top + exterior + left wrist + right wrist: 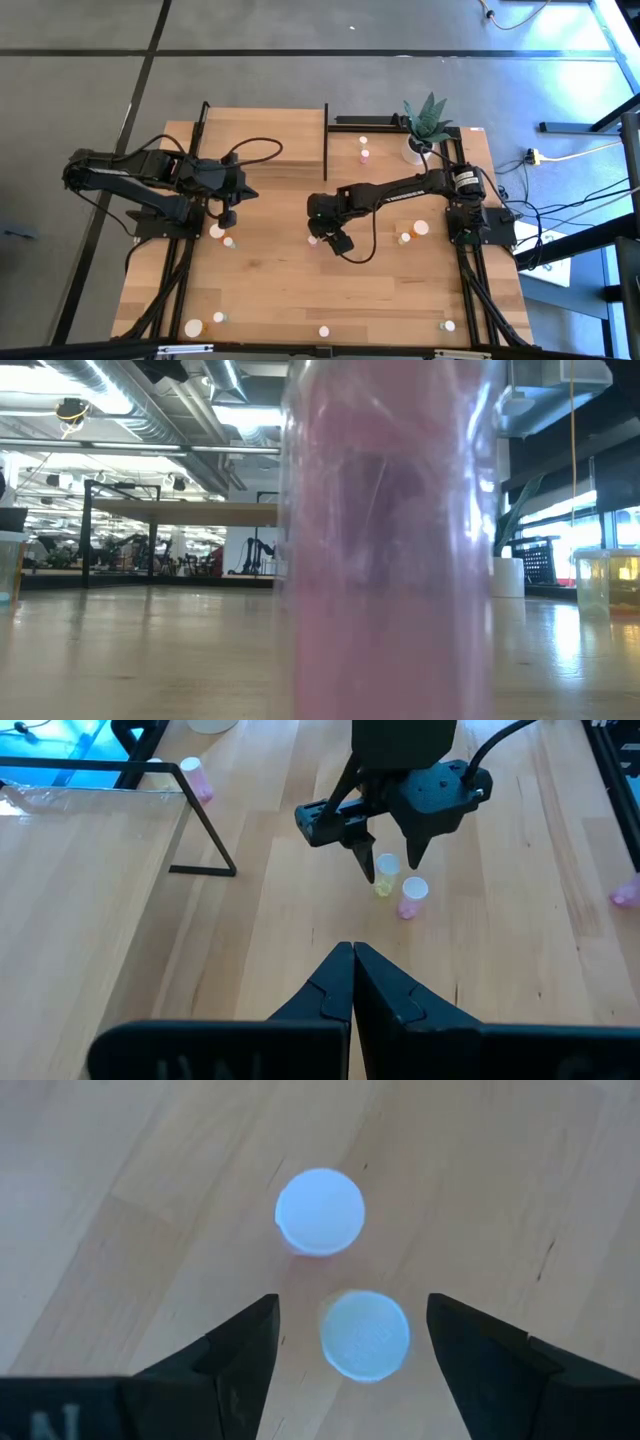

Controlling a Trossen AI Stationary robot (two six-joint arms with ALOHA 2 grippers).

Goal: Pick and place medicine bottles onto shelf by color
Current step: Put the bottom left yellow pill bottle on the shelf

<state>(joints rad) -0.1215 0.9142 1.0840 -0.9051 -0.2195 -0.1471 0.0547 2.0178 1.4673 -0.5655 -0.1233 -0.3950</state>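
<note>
My right claw [333, 240] hangs over the middle of the desk [270, 290], fingers spread partway and holding nothing. Straight beneath me stand two small bottles, touching or nearly so: the yellowish bottle [365, 1334] sits between my fingertips, and the pink bottle [320, 1212] stands just beyond it, outside my reach. I straddle only the yellowish one so that, I judge, closing will take it alone and not nudge its pink neighbour. In the left wrist view both show upright, the yellowish one right under my fingers.

The shelf [265, 130] stands at twelve o'clock from me, toward the desk's far edge, well apart. More bottles lie scattered: two at three o'clock, a few along the near edge, a pink bottle at one o'clock near the plant pot [415, 150].

My left claw [228, 218] waits at nine o'clock, fingers pressed together on nothing, clear of my path.
</note>
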